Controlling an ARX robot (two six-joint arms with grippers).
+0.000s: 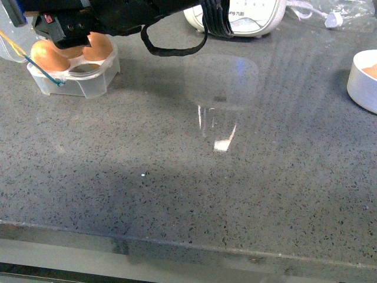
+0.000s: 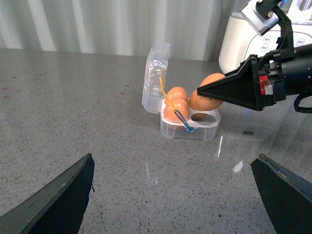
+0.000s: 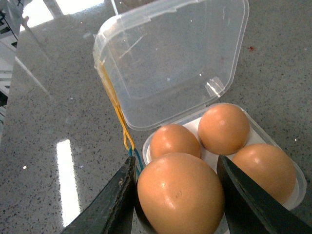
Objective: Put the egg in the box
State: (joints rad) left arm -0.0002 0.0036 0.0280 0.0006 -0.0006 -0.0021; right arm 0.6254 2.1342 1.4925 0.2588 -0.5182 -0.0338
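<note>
My right gripper (image 3: pixel 178 195) is shut on the egg (image 3: pixel 180 192), smooth and orange-brown, and holds it just over the box (image 3: pixel 292 197). The box is a clear four-cup carton with its domed lid (image 3: pixel 170 63) open and a yellow-and-blue band (image 3: pixel 119 117) hanging at the hinge. Three other brown eggs (image 3: pixel 223 127) sit in its cups. In the left wrist view the held egg (image 2: pixel 209 92) hovers above the box (image 2: pixel 190 127), next to an empty cup (image 2: pixel 204 116). In the front view the box (image 1: pixel 88 85) is far left, under my right arm (image 1: pixel 65 26). My left gripper (image 2: pixel 173 195) is open, above bare counter short of the box.
A cream appliance with buttons (image 1: pixel 235 17) stands at the back, also in the left wrist view (image 2: pixel 243 44). A white round bowl (image 1: pixel 365 79) sits at the right edge. The grey speckled counter (image 1: pixel 188 177) runs to the front edge.
</note>
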